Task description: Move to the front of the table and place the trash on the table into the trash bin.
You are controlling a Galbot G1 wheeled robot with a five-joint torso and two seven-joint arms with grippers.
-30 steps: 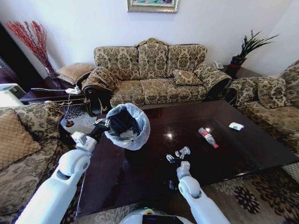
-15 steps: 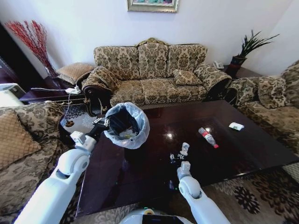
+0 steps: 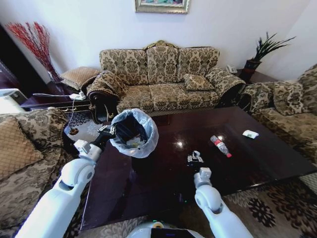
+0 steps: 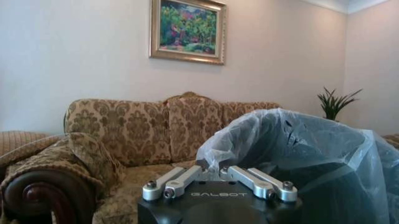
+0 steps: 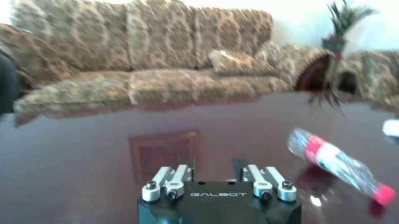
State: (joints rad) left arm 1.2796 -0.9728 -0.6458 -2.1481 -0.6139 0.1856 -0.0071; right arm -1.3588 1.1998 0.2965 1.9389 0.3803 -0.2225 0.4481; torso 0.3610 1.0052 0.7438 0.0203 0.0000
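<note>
The left gripper [image 3: 108, 131] is clamped on the rim of the trash bin [image 3: 133, 133], pinching the ruffled plastic bag [image 4: 293, 140] that lines it. In the left wrist view its fingers [image 4: 206, 169] are drawn together on a fold of the bag at the near lip. The bin is tilted, its mouth turned up and toward the robot, and it sits over the table's [image 3: 148, 183] left end, at the corner nearest the long sofa [image 3: 163, 79]. Some pale scraps lie inside it.

The right gripper [image 3: 195, 158] hovers low above the middle of the table, a little toward the robot's edge. Its fingers [image 5: 186, 169] stand narrowly apart with nothing between them; the right wrist view shows bare glossy wood through the gap.

On the table, a small clear bottle [image 3: 220, 146] with a red label and red cap lies on its side, just beyond the right gripper and to its right, not touching it. The right wrist view shows the same bottle [image 5: 337, 165] lying diagonally, its reflection beneath it. Farther right on the table, well apart from the bottle and near the armchair [image 3: 292, 109] side, rests a small white scrap [image 3: 250, 134]. A potted plant [image 3: 260, 52] stands behind the table's far right corner.
</note>
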